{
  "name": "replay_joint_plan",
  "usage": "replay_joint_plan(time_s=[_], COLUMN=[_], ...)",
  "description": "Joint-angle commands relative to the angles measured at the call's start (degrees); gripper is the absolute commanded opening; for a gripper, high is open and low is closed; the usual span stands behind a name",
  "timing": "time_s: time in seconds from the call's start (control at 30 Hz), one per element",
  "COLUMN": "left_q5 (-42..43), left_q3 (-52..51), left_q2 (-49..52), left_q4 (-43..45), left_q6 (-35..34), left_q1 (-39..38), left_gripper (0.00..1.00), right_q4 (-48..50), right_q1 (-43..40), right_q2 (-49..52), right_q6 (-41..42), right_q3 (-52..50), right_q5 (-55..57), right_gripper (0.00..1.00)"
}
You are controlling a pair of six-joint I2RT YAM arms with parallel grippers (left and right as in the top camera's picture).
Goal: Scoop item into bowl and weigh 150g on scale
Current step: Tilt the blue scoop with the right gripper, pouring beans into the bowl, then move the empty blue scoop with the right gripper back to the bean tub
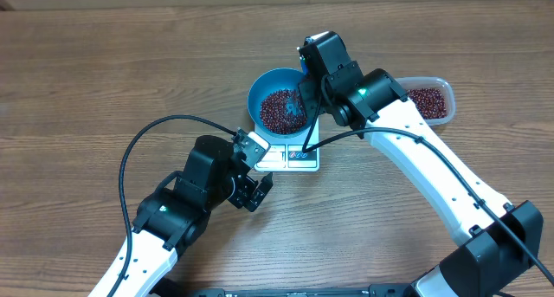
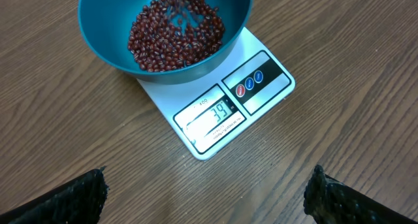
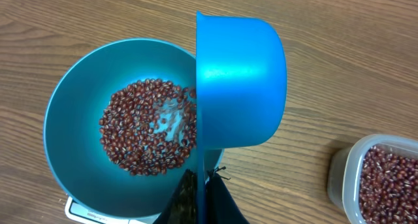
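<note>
Pouring: beans [image 3: 140, 129] fall from a tipped scoop [image 3: 241, 80] into the bowl [image 3: 65, 100]; a few blur in mid-air above the heap.
Beans: a shallow heap covers the bowl's floor and its walls are bare above that; more beans lie in the tub [image 3: 379, 178].
Bowl: upright on the far end of the scale [image 2: 163, 93], overhanging its far edge.
Scale: flat on the table [image 3: 326, 28], long axis running near to far, display [image 2: 212, 116] and buttons at the near end. Digits are lit, but I cannot read them with confidence.
Scoop: turned on its side over the bowl's right part, mouth facing left into the bowl, handle leading back into the jaws.
Right gripper [image 3: 202, 185]: clamped tight on the scoop's handle, hanging over the bowl's right rim.
Left gripper [image 2: 206, 199]: jaws spread to their widest with nothing between them, hovering near and left of the scale, looking down at the display.
Tub: to the right of the bowl, close but not touching, on the right arm's side.
Key relation: the bowl lies directly under the scoop's mouth; the tub lies right of the right gripper, well apart from the left one.
Next move, as I judge it: if the weight is short, the right arm rights the scoop and swings right to the tub.
</note>
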Motion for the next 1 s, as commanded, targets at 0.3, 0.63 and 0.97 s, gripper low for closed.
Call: replay_joint_plan(time_s=[0.3, 0.63, 0.97], left_q5=[-0.42, -0.42, -0.42], left_q3=[-0.42, -0.42, -0.42], left_q2=[0.35, 0.35, 0.35], left_q4=[0.2, 0.22, 0.2], left_q6=[-0.72, -0.72, -0.72], left_q1=[-0.39, -0.39, -0.39], left_gripper=[1.0, 0.99, 0.99], right_q4=[0.35, 0.24, -0.57], right_q1=[2.58, 5.64, 8.39], right_q2=[-1.22, -1.22, -1.22], right_q6=[0.55, 0.37, 0.39], right_q3=[1.62, 1.62, 1.62], right_q5=[2.03, 6.45, 12.79], right_gripper=[0.04, 0.04, 0.04])
